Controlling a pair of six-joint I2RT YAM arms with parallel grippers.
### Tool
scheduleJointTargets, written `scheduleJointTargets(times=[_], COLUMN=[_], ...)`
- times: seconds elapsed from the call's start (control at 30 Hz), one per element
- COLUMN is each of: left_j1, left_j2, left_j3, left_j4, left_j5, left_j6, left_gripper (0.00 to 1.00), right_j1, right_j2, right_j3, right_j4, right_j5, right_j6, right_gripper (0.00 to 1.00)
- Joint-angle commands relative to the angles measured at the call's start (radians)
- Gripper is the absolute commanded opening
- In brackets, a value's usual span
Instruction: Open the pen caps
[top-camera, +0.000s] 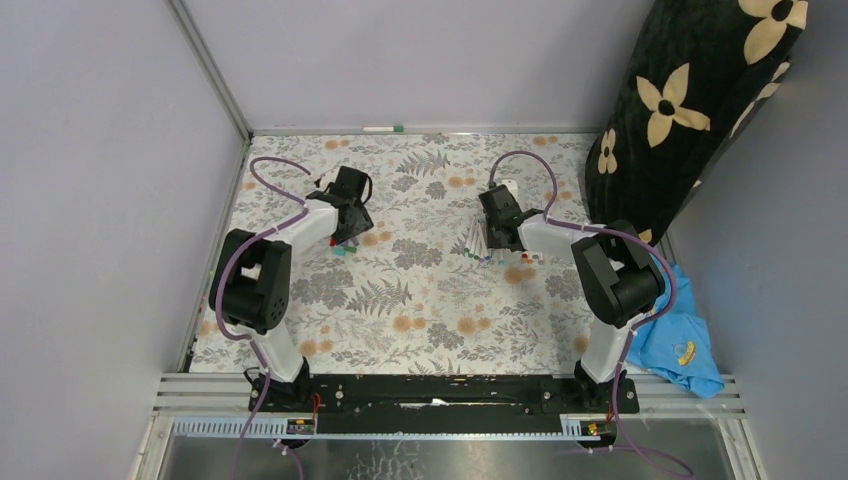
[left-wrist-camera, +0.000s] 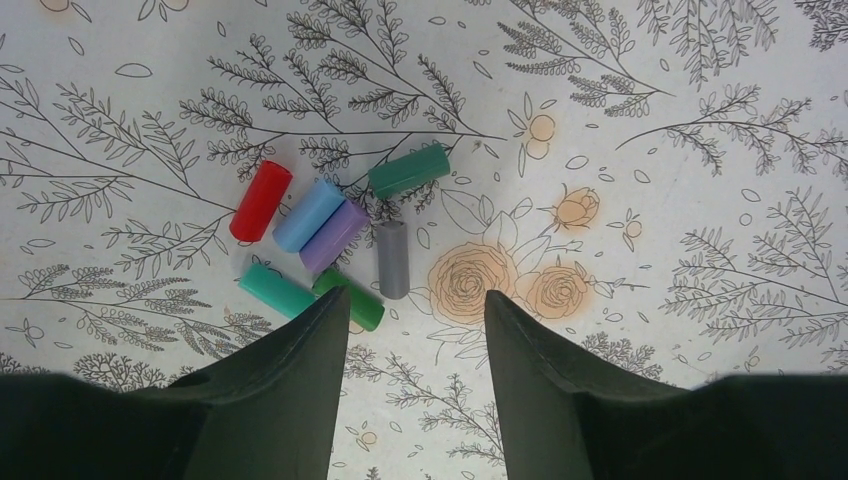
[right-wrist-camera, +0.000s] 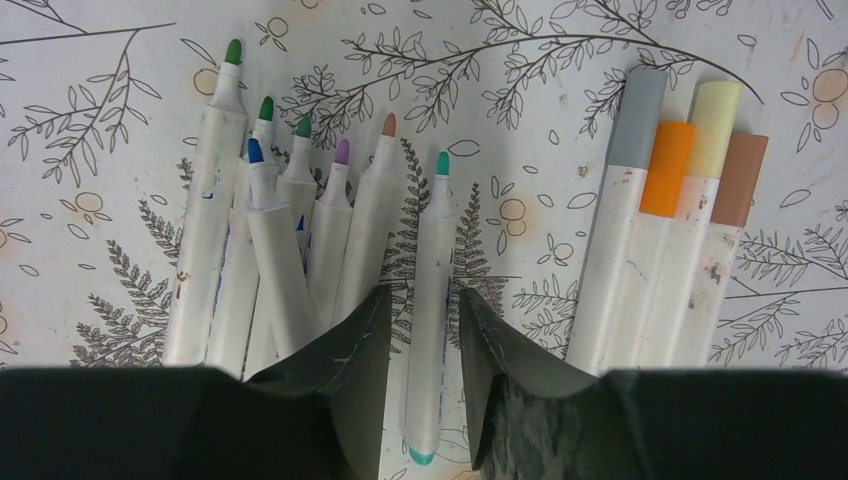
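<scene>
Left gripper (left-wrist-camera: 415, 300) hangs open, empty, over loose pen caps (left-wrist-camera: 330, 235) toward the table's (top-camera: 420, 300) left edge; right gripper (right-wrist-camera: 425, 295), parted, straddles a teal pen (right-wrist-camera: 437, 230), bare table between.

No writing, number or brand can be read anywhere. The pen caps (left-wrist-camera: 333, 236) are plain, the white barrels (right-wrist-camera: 205, 250) only smudged.

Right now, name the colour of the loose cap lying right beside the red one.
Light blue; that cap shows best in the left wrist view.
</scene>
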Motion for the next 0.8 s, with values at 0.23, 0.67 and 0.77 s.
scheduleJointTargets(times=[0.23,0.67,0.77], left_j1=[0.001,0.001,0.001], left_j2=[-0.062,-0.095,-0.095], left_j3=[-0.006,-0.014,-0.011], left_j4=[0.032,0.054,0.053], left_j5=[0.008,0.022,0.02], left_j6=[-0.014,-0.009,-0.009], left_gripper=[0.59,0.69,0.69], right_j1=[-0.019,-0.099,-0.109], right_j2=[-0.12,-0.103,-0.091], right_j3=[0.014,-0.016,-0.018], right_j4=[-0.056,-0.05,-0.041], right_j5=[0.079,0.059,0.045], right_j6=[-0.008,-0.015,-0.018], right_gripper=[0.39,0.43,0.43])
